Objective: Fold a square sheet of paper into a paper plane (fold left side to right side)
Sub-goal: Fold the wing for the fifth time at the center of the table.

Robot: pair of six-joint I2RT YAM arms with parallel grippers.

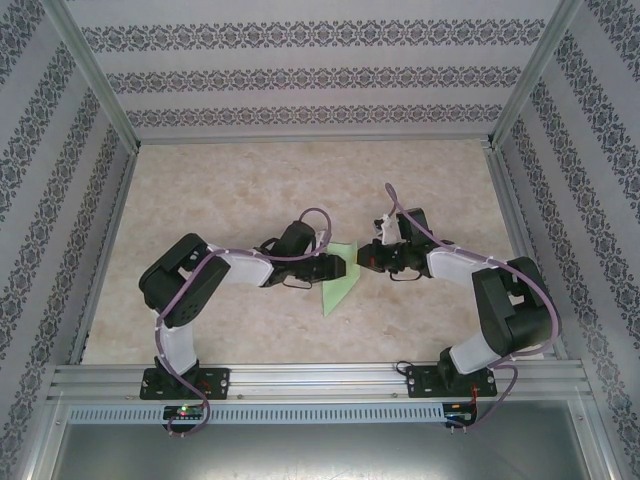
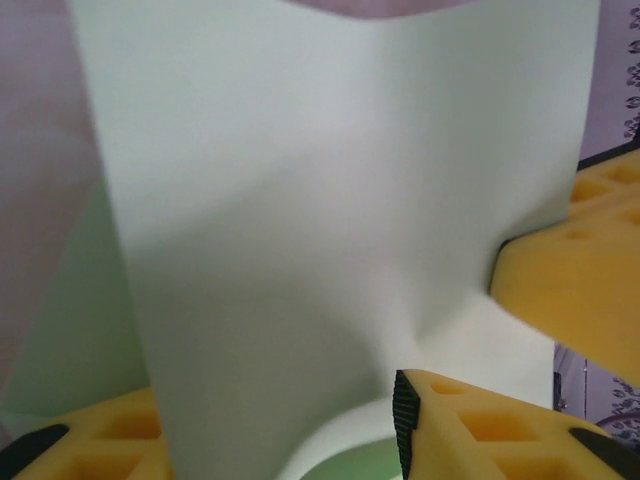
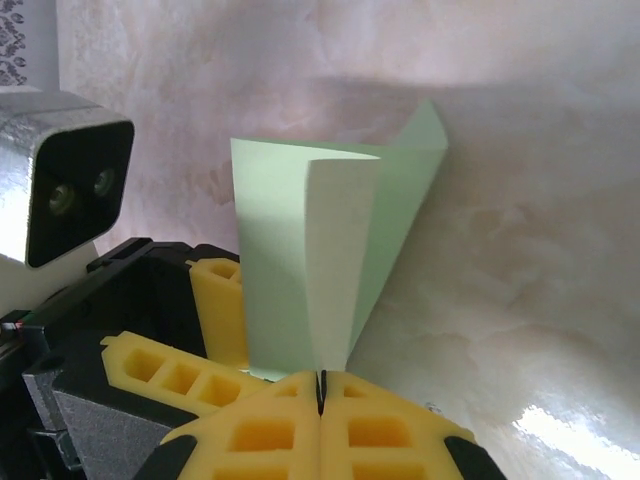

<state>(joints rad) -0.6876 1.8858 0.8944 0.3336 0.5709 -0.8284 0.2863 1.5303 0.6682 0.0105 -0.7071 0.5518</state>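
The pale mint-green sheet of paper (image 1: 337, 288) is held up off the table between the two grippers, partly folded and bowed. In the right wrist view the paper (image 3: 300, 250) rises straight from my right gripper (image 3: 321, 381), whose yellow fingers are shut on its lower edge. In the left wrist view the curved sheet (image 2: 320, 200) runs between the wide-apart fingers of my left gripper (image 2: 265, 405), which is open. The right gripper's yellow finger (image 2: 575, 285) presses the sheet at its right edge. From above, the left gripper (image 1: 343, 266) and right gripper (image 1: 364, 258) nearly meet.
The marbled beige tabletop (image 1: 250, 190) lies under both arms. Patterned walls and an aluminium frame (image 1: 300, 378) enclose it. The left wrist camera housing (image 3: 72, 190) and a left finger (image 3: 215, 300) sit close beside the right gripper.
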